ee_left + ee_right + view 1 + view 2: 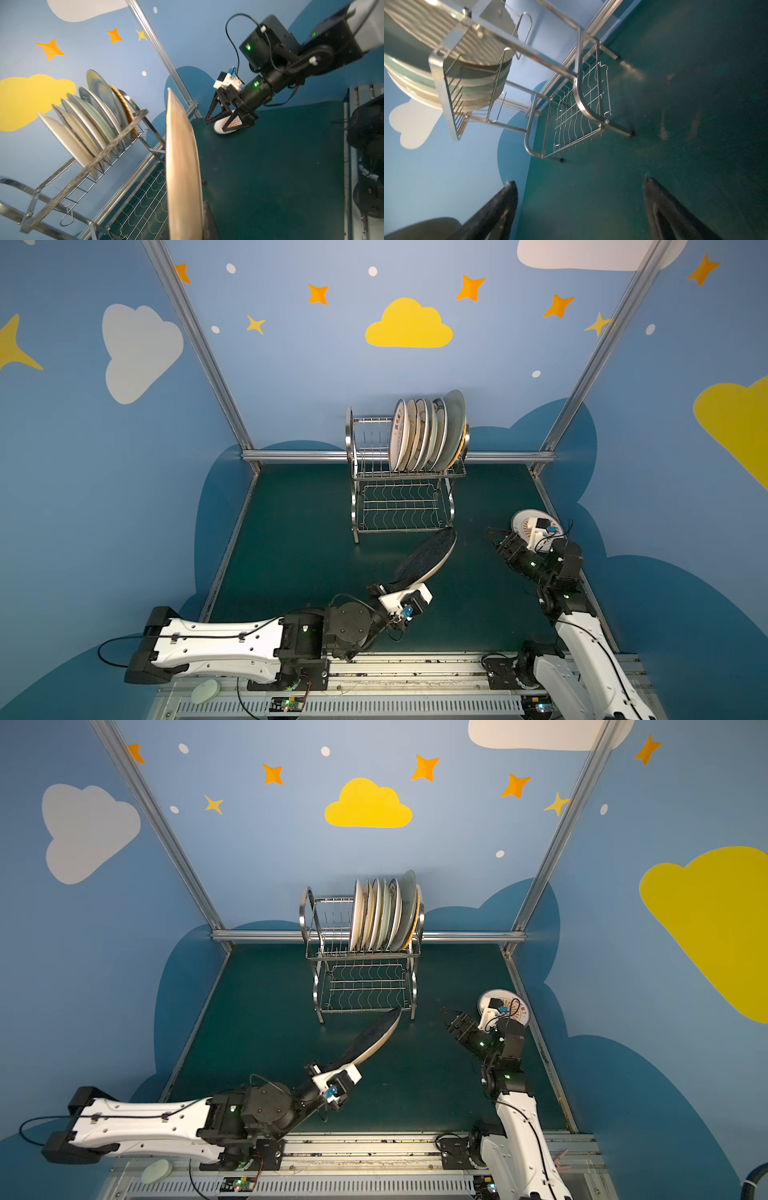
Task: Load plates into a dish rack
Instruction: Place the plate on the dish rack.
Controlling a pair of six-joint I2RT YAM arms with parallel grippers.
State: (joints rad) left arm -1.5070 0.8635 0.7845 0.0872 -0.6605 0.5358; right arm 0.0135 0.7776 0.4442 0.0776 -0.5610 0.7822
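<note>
Before the dish rack (407, 476), left pincer (384, 587) grips navy plate (428, 558) pointing rackward; right pincer (493, 539) gapes.

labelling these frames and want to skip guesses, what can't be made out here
1. Sunburst plate: the right wrist camera covers part of it in both top views. In the left wrist view the right gripper stands before it. The rim lettering is too small to read.
2. Dark plate: the left wrist view shows only its blurred pale underside, cut off by the picture's edge.
3. Racked plates: edge-on and overlapping in every view, so their faces are hidden.
</note>
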